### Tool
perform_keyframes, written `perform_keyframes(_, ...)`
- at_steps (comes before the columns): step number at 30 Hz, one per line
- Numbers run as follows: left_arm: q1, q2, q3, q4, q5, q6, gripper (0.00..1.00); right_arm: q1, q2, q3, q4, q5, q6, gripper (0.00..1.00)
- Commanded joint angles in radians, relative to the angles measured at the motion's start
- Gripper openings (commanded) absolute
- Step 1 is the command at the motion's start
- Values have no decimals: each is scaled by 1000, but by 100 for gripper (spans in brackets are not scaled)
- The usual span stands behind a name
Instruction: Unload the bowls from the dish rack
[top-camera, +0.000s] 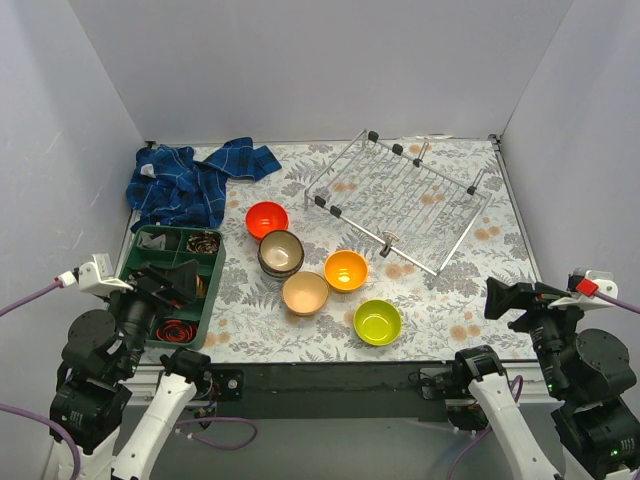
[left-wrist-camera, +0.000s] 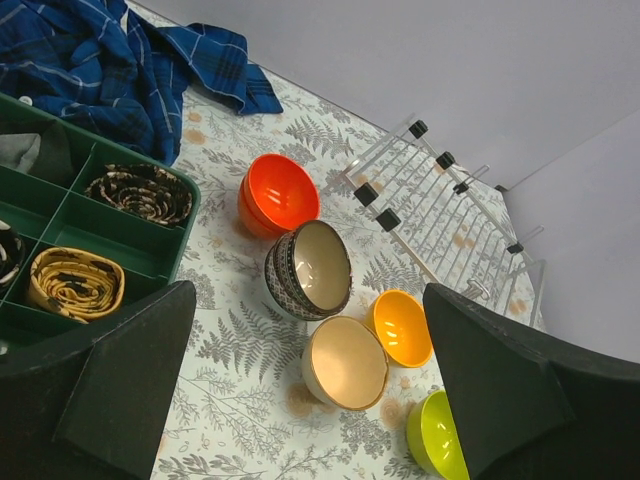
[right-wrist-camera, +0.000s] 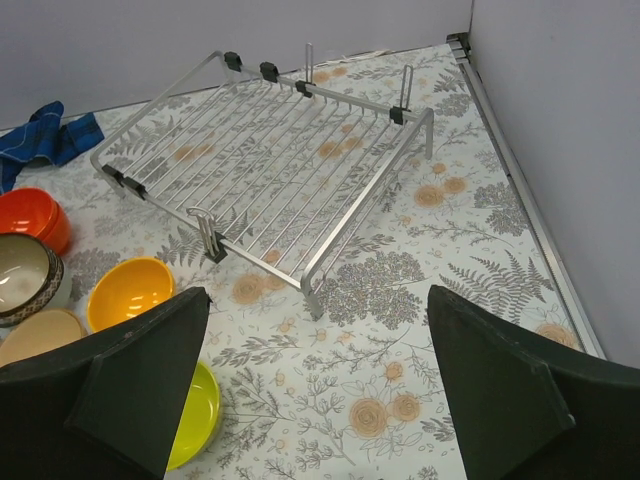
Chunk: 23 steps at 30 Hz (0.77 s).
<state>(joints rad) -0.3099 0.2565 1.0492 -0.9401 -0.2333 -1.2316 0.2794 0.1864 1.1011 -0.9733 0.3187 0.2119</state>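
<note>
The silver wire dish rack (top-camera: 405, 197) stands at the far right of the table and holds no bowls; it shows in the right wrist view (right-wrist-camera: 270, 160) too. On the cloth to its left sit a red-orange bowl (top-camera: 266, 219), a patterned stack of bowls (top-camera: 281, 252), a beige bowl (top-camera: 305, 293), a yellow-orange bowl (top-camera: 345, 270) and a lime green bowl (top-camera: 377, 322). My left gripper (left-wrist-camera: 310, 400) is open and empty above the near left, over the green tray's edge. My right gripper (right-wrist-camera: 315, 400) is open and empty at the near right.
A green compartment tray (top-camera: 150, 295) with rolled items lies at the near left. A blue plaid cloth (top-camera: 190, 180) is bunched at the far left. Grey walls close in three sides; a metal rail (top-camera: 518, 230) runs along the right edge.
</note>
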Motion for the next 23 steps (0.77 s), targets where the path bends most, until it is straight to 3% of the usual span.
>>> perform_keyframes(1,2,1,0,-26,-5,-22,98,7,-25,26,1,-4,23,99)
perform_keyframes(23,2,-13,31,-92,15,-55,98,7,-11,51,-68,-89,26,98)
